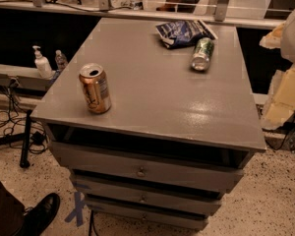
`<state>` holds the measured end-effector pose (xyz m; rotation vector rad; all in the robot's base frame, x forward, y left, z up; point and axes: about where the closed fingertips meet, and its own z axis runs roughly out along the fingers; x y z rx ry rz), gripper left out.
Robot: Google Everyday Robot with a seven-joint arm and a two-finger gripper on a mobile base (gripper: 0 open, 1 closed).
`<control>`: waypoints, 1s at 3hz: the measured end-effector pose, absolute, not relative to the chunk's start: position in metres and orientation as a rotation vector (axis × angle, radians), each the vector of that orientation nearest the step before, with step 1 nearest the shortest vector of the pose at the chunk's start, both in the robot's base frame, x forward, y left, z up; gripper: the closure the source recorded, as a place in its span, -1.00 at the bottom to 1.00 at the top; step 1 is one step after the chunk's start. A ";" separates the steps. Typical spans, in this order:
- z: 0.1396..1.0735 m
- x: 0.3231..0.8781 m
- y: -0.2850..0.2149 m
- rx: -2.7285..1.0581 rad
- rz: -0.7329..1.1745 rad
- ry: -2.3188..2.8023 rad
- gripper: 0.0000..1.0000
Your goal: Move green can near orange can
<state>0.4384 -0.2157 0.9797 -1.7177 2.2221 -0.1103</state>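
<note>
The green can (pixel 202 54) lies on its side on the grey cabinet top (pixel 152 97), towards the back right, with its silver end facing the front. The orange can (pixel 95 88) stands upright near the front left corner, its opened silver top showing. The two cans are far apart. Pale cream parts of my arm (pixel 287 77) show at the right edge of the view, beside the cabinet and off its top. My gripper itself is in view there.
A blue crinkled snack bag (pixel 183 32) lies at the back, just behind the green can. The cabinet has drawers (pixel 140 171) below. A pump bottle (pixel 42 63) stands on a ledge at left. Cables and a person's shoe (pixel 39 213) are on the floor at left.
</note>
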 end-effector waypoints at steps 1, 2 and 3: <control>0.980 0.438 -0.216 -1.718 -0.110 2.222 -1.00; 0.979 0.442 -0.214 -1.692 -0.117 2.231 -1.00; 0.965 0.473 -0.207 -1.583 -0.106 2.273 -1.00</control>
